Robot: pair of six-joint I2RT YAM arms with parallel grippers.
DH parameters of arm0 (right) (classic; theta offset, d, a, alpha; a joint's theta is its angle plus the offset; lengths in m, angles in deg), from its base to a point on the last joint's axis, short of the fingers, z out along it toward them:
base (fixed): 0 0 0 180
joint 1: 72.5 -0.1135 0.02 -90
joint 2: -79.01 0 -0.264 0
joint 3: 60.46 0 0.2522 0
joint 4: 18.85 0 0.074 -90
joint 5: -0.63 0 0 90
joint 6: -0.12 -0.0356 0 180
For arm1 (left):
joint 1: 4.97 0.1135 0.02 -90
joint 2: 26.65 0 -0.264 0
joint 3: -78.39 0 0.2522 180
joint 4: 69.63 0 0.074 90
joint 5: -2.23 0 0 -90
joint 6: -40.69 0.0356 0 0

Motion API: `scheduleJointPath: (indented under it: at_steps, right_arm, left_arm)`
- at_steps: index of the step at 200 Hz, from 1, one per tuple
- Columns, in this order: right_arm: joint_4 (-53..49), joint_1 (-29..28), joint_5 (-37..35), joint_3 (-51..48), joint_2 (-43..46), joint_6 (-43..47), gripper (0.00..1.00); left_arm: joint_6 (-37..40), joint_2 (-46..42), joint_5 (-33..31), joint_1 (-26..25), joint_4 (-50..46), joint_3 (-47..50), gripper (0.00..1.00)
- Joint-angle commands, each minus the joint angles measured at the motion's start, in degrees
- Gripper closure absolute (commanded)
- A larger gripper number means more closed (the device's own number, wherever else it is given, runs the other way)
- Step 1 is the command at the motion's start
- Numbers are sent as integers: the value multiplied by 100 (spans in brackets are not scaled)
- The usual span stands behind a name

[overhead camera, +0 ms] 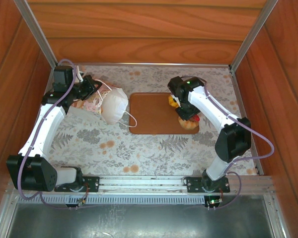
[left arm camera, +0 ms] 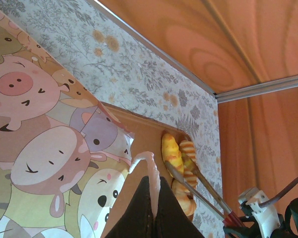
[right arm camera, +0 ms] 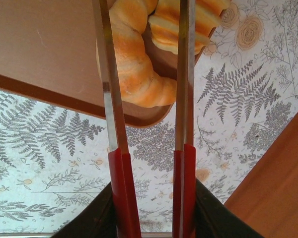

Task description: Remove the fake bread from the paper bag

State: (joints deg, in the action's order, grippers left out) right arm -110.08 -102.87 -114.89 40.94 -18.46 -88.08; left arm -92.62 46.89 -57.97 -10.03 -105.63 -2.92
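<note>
The paper bag [overhead camera: 113, 105] lies on its side at the left; its printed face [left arm camera: 49, 148] shows cartoon pigs and cows. My left gripper [overhead camera: 91, 89] [left arm camera: 154, 210] is shut on the bag's white cord handle [left arm camera: 153, 173]. Several pieces of fake bread [overhead camera: 188, 123] lie at the right end of a flat brown tray [overhead camera: 149, 116]. My right gripper [overhead camera: 183, 101] [right arm camera: 151, 215] is shut on the red handles of metal tongs [right arm camera: 109, 84]. The blades stand apart over a golden croissant [right arm camera: 136, 69], next to a ridged loaf [right arm camera: 198, 20]. From the left wrist, the tong tips [left arm camera: 188, 171] straddle a striped piece [left arm camera: 187, 148].
Tall wooden walls [overhead camera: 139, 29] with metal corner rails close in the floral-papered table [overhead camera: 139, 148] on three sides. The arm bases sit on a rail at the near edge [overhead camera: 144, 184]. The bag's open mouth faces the tray [left arm camera: 139, 134].
</note>
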Motion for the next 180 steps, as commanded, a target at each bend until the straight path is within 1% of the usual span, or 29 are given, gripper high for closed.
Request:
scheduleJointPath:
  at_steps: [1, 51, 80, 84, 136, 151, 162, 180]
  right_arm:
    - [-200, -13, -181, 96, 123, -206, 65]
    - [-152, -13, -15, 299, 156, -285, 61]
    - [-127, -11, 18, 407, 181, -242, 60]
    - [-122, -11, 39, 419, 366, -243, 59]
    - [-84, -13, 247, 431, 694, -233, 59]
    - [89, -13, 568, 364, 899, -153, 59]
    - [287, -15, 933, 284, 1091, -111, 60]
    - [655, -22, 1776, 131, 1404, -61, 60]
  left_arm:
    - [95, -15, 21, -3, 79, -42, 100]
    - [98, -30, 20, -5, 79, -57, 100]
    - [86, -44, 8, -4, 79, -66, 100]
    - [87, -49, 5, 1, 73, -70, 100]
    - [43, -110, -30, -2, 78, -40, 100]
    - [49, -148, -68, -2, 79, -17, 100]
    - [20, -191, -111, 1, 74, 26, 100]
    - [-15, -273, -145, 3, 75, 74, 100]
